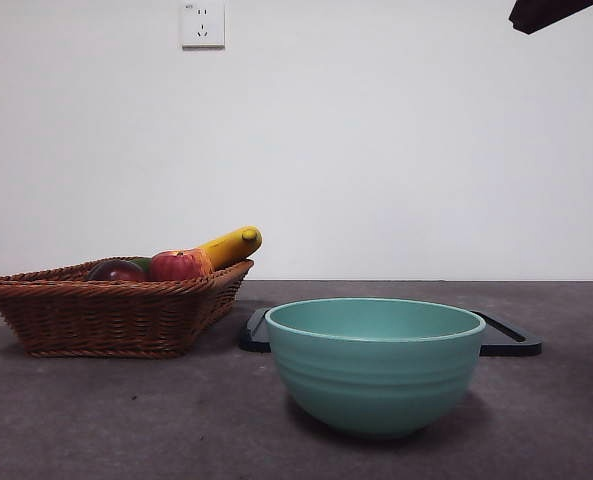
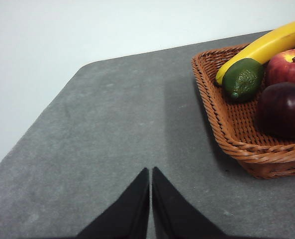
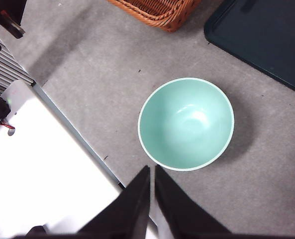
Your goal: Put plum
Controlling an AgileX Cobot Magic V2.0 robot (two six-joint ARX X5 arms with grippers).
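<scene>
- Nearest the front camera stands a teal bowl [image 1: 375, 362], empty inside as the right wrist view shows, upright on the grey table [image 1: 116, 420].
- The right gripper [image 3: 151, 172] hangs high above the table with its two black jaws pressed together, holding nothing; its tips lie over the table just beside the bowl's rim, near the table's edge.
- Outward from that gripper, the bowl [image 3: 186, 123] sits apart from a dark tray [image 3: 266, 40], and a corner of the wicker basket [image 3: 159, 11] shows beyond.
- The left gripper [image 2: 150, 174] also has its jaws closed against each other and is empty, poised over bare table well apart from the basket [image 2: 237, 134].
- Outward from it, the plum [image 2: 282, 109] lies in the basket, dark maroon and glossy, against the near wall, touching the red apple [image 2: 288, 67] behind it.
- A green avocado [image 2: 243, 78] lies beside the apple, under the end of a yellow banana [image 2: 266, 47] that leans over the basket's rim.
- In the front view the plum [image 1: 116, 270] peeks just over the basket's rim [image 1: 106, 288], left of the apple [image 1: 179, 265] and banana [image 1: 231, 245].
- The tray [image 1: 511, 342] lies flat behind the bowl.
- A black arm tip [image 1: 546, 12] shows at the top right corner.
- A wall socket [image 1: 202, 24] sits on the white wall.
</scene>
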